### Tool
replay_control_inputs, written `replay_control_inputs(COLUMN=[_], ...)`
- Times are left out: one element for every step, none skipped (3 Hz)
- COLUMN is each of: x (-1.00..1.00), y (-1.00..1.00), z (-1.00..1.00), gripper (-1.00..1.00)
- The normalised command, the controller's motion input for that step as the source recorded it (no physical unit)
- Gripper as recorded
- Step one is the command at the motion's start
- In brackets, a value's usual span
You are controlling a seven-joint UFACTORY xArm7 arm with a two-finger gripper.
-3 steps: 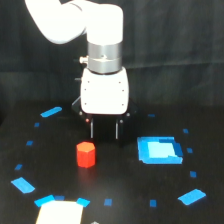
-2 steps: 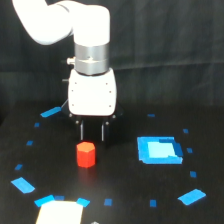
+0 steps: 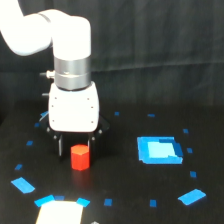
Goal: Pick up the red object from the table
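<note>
The red object (image 3: 79, 157), a small red-orange hexagonal block, stands upright on the black table (image 3: 120, 177) in the lower left-centre of the exterior view. My gripper (image 3: 76, 150) hangs below the white arm, low over the table. Its two dark fingers (image 3: 61, 148) are apart, one on each side of the block. The block's top lies between the fingertips in this view. I cannot tell whether the fingers touch it or stand just behind it. The block rests on the table.
A larger blue square patch (image 3: 159, 150) lies on the exterior view's right. Small blue tape marks (image 3: 22, 185) are scattered around, one at the lower right (image 3: 192, 196). A white object (image 3: 59, 213) sits at the bottom edge, below the block.
The arm has moved to the exterior view's left and lower. Its open fingers now flank the red block instead of standing beyond it. The block has moved slightly left and lower in the view.
</note>
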Motion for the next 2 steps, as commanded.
replay_control_inputs(x=[0.1,0.39], y=[-1.0,0.56], z=[-0.93,0.59], gripper=[-1.0,-1.0])
